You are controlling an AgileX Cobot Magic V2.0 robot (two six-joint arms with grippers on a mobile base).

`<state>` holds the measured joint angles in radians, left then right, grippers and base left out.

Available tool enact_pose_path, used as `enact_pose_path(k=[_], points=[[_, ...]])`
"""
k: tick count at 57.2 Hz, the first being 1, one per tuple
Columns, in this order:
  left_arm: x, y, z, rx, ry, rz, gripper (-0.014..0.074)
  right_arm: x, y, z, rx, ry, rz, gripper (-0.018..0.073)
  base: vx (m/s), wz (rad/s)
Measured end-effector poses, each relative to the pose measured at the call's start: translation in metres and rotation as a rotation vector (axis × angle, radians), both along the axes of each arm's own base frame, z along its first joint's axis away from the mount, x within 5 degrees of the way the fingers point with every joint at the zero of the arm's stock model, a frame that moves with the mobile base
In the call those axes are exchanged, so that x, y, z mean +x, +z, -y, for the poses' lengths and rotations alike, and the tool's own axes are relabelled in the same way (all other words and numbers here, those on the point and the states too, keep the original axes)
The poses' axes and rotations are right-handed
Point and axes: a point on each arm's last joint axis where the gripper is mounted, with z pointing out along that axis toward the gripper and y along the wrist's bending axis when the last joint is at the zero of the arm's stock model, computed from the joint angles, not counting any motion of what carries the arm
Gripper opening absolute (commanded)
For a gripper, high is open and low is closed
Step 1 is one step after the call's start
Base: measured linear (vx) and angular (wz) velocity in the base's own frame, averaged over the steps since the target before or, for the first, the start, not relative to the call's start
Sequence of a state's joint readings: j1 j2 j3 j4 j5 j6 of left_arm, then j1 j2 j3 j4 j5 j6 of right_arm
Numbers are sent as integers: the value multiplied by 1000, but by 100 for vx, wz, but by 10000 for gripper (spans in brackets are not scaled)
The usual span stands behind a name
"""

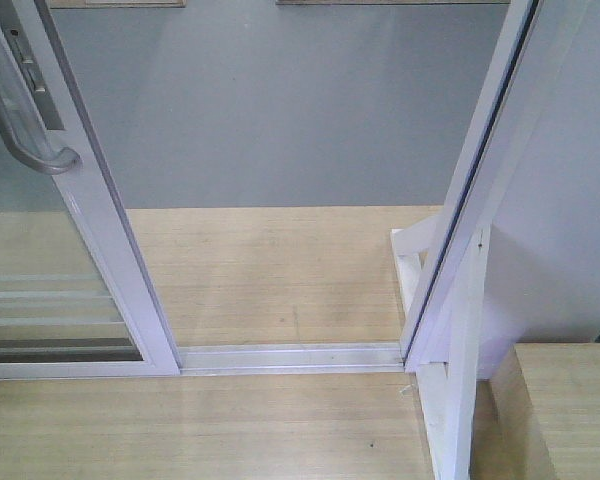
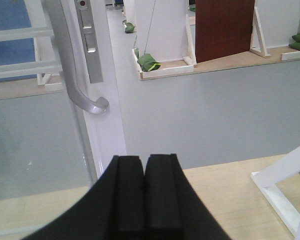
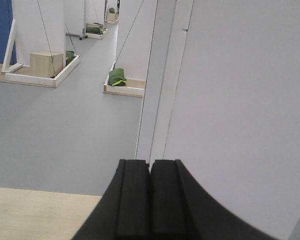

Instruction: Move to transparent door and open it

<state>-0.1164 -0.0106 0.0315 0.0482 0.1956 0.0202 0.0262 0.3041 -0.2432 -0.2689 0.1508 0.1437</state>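
The transparent door [image 1: 40, 290] stands at the left of the front view, a glass panel with thin white bars in a white frame, slid aside from the white frame post [image 1: 480, 170] so a wide gap lies between them. Its curved grey handle [image 1: 25, 130] sits on the edge stile. The handle also shows in the left wrist view [image 2: 72, 65], up and left of my left gripper [image 2: 144, 159], which is shut, empty and apart from it. My right gripper [image 3: 150, 163] is shut and empty, facing the post [image 3: 162, 80] and a white wall.
A metal floor track [image 1: 290, 357] crosses the wooden floor between door and post. A white wall panel [image 1: 570, 200] with a wooden brace stands right. Beyond the doorway lies grey floor [image 1: 280, 110], with white partitions and green bags [image 2: 149, 62] farther off.
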Motion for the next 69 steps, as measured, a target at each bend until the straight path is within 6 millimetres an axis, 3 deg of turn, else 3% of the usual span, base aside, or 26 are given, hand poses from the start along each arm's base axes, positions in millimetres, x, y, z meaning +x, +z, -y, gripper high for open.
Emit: enact_pose_path(k=[27,41,47,59,69], points=[[0,0,0,0,0,-1,-3,0,0,0,0,0,0,-1,0,0],[0,0,0,0,0,-1,-3,0,-1,-6,92,62,10,-1,0,0],[0,0,0,0,0,-1,-3,-3,-11,-10,46,115,21,-1,0,0],[0,0,0,0,0,-1,-3,-18,-62,-9,122,112,45,-1,0,0],[0,0,0,0,0,-1,-3,-26,-71,-5,160,47,38,-1,0,0]])
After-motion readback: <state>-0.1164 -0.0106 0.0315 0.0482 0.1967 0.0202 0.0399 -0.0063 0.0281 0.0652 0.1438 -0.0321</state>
